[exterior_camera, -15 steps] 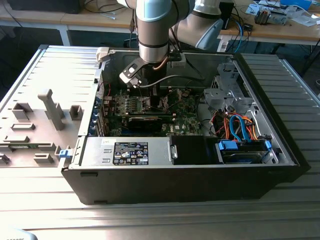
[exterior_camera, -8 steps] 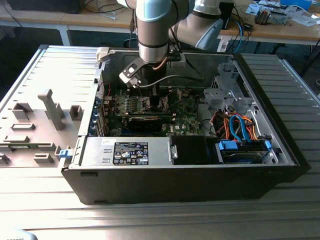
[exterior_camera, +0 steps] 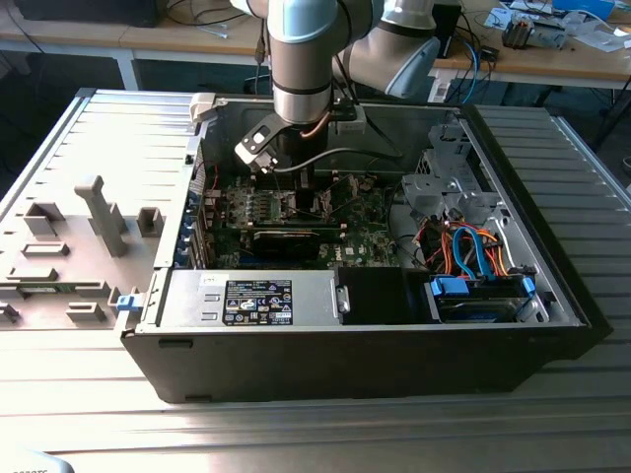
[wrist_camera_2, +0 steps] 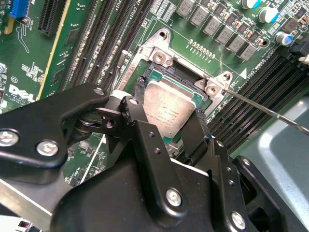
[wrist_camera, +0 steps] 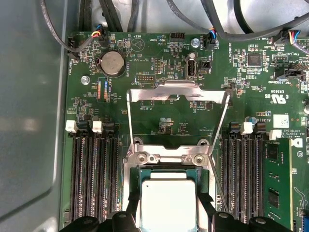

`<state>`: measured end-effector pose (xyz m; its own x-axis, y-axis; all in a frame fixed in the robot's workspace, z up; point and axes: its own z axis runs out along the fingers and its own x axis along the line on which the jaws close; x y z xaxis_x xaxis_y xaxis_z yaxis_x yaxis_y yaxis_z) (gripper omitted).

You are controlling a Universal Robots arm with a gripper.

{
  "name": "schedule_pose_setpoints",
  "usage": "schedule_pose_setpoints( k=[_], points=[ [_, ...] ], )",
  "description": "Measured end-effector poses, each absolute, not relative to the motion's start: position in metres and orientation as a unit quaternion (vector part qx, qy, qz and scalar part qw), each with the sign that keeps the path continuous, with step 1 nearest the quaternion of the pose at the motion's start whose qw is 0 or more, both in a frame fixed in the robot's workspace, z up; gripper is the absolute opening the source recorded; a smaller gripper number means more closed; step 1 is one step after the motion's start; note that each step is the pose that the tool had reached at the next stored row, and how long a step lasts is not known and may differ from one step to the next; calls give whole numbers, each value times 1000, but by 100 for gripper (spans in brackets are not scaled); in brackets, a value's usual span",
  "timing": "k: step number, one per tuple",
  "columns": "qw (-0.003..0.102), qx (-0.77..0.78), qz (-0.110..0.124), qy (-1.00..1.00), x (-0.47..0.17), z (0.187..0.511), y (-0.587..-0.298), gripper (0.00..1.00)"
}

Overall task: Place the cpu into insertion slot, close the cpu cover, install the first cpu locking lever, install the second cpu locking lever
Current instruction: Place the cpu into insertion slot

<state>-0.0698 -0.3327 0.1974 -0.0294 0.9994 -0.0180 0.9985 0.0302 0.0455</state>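
Note:
The cpu (wrist_camera_2: 170,112), a flat square chip with a silvery top, lies in the insertion slot (wrist_camera_2: 161,58) on the green motherboard. My gripper (wrist_camera_2: 169,100) straddles it, one black finger (wrist_camera_2: 139,87) against each opposite edge. In the first wrist view the cpu (wrist_camera: 168,193) sits between the fingertips of the gripper (wrist_camera: 169,205), inside the slot's silver rim (wrist_camera: 169,157). The cpu cover (wrist_camera: 176,92) stands swung open behind the slot. A thin wire locking lever (wrist_camera_2: 263,110) sticks out unlatched from the slot's corner. In the exterior view the gripper (exterior_camera: 296,192) reaches down into the open computer case.
Black memory slots (wrist_camera: 94,174) flank the socket on both sides. A long black card (exterior_camera: 286,239) lies across the board. The power supply (exterior_camera: 258,299) fills the case front, and a drive bay with blue cables (exterior_camera: 473,256) sits at the exterior view's right. A grey case wall (wrist_camera: 29,121) borders the board.

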Motion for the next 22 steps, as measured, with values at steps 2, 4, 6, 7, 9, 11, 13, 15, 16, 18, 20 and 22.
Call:
schedule_pose_setpoints(
  k=[2, 4, 6, 7, 9, 11, 13, 15, 16, 18, 20, 22],
  points=[
    [22, 696, 10, 717, -70, 197, -333, 54],
    [22, 696, 10, 717, -70, 197, -333, 54],
    [22, 696, 11, 717, -70, 197, -332, 55],
    [22, 696, 11, 717, -70, 197, -333, 55],
    [22, 696, 10, 717, -70, 197, -333, 68],
    [22, 696, 10, 717, -70, 197, -333, 68],
    [22, 696, 10, 717, -69, 197, -333, 68],
    [22, 696, 10, 717, -69, 200, -333, 68],
    [22, 696, 10, 717, -69, 204, -333, 68],
    [22, 696, 11, 718, -69, 205, -333, 68],
    [20, 695, 12, 718, -69, 205, -333, 68],
    [19, 695, 12, 718, -69, 204, -333, 68]
  ],
)
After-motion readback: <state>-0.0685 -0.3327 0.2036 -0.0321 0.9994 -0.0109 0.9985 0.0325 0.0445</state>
